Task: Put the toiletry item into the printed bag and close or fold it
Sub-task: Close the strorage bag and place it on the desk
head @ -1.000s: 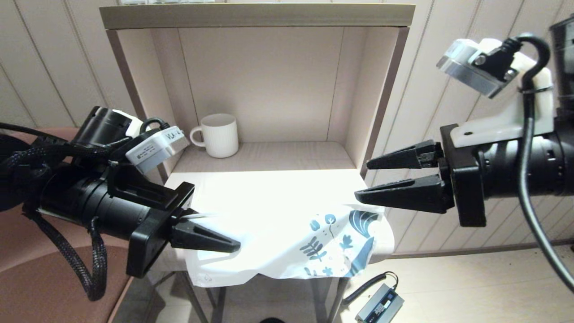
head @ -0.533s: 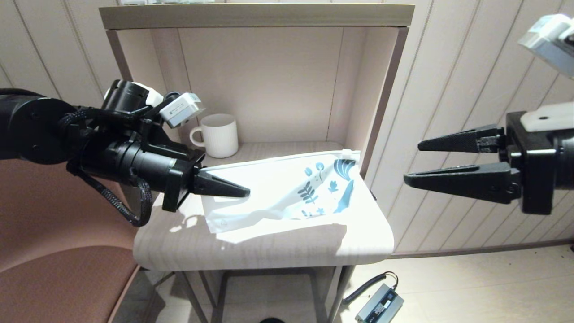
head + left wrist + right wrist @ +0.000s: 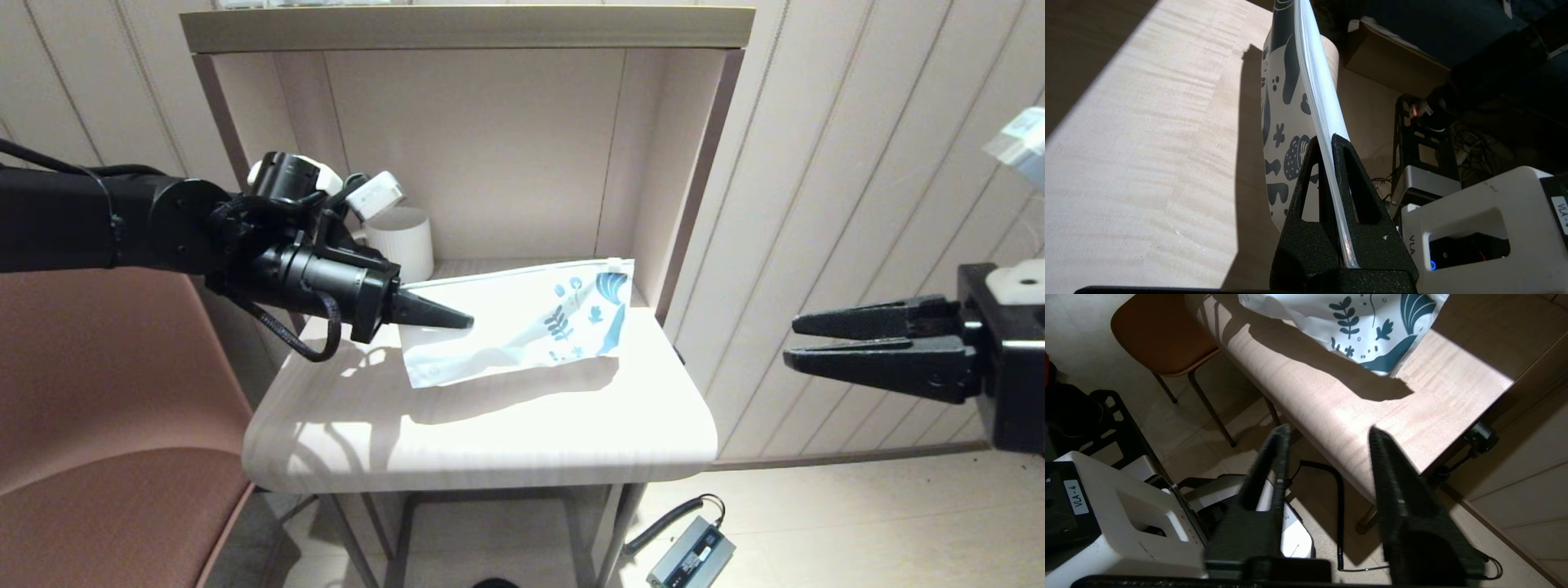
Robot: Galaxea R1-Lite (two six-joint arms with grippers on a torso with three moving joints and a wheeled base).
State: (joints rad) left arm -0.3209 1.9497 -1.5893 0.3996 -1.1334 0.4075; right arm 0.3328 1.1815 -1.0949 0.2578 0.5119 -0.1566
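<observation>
The printed bag hangs on edge just above the wooden table, its blue leaf print at the end nearer the shelf's right wall. My left gripper is shut on the bag's zip strip at the plain end, holding it up. In the right wrist view the bag shows above its own shadow. My right gripper stands partly open off the table's right side, empty, well away from the bag. The slim white toiletry item is not visible in any view.
A white ribbed mug stands at the back left of the shelf alcove, partly behind my left wrist. A brown chair is left of the table. A grey power brick with cable lies on the floor.
My left gripper has carried the bag back from the table's front edge toward the shelf. My right gripper has drawn away to the right, closing partway.
</observation>
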